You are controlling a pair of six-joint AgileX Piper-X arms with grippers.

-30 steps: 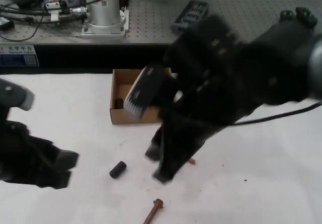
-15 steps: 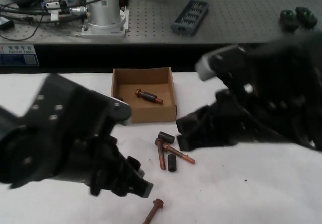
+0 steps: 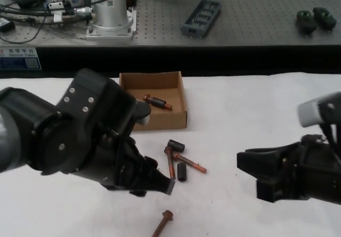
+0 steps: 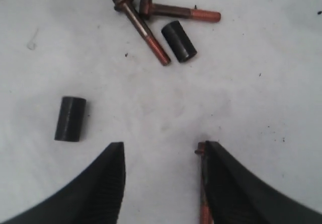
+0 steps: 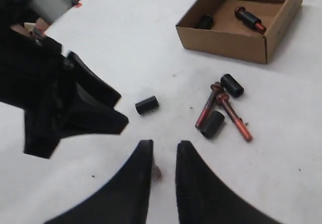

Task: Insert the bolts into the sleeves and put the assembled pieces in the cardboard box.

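Note:
The cardboard box (image 3: 152, 121) holds one assembled bolt and sleeve (image 3: 157, 101); the right wrist view also shows a lone sleeve (image 5: 204, 21) inside the box (image 5: 236, 38). In front of the box lie two copper bolts (image 3: 170, 162) (image 3: 189, 163) and two black sleeves (image 3: 176, 145) (image 3: 181, 171). My left gripper (image 3: 157, 182) (image 4: 163, 148) hangs open low over the cloth. A loose sleeve (image 4: 70, 118) lies just ahead of one finger, and a bolt (image 4: 203, 183) lies below the other. My right gripper (image 3: 248, 176) (image 5: 164, 144) sits off to the right, its fingers slightly apart and holding nothing.
White cloth covers the bench, with free room on its right half. A perforated metal board at the back carries a silver post (image 3: 109, 8), a dark rack (image 3: 201, 14) and cables. The left arm's bulk (image 3: 74, 136) hides the cloth beside the box.
The right arm pulled back from over the box to the right side. The left arm swung in from the left edge and now hangs over the loose parts.

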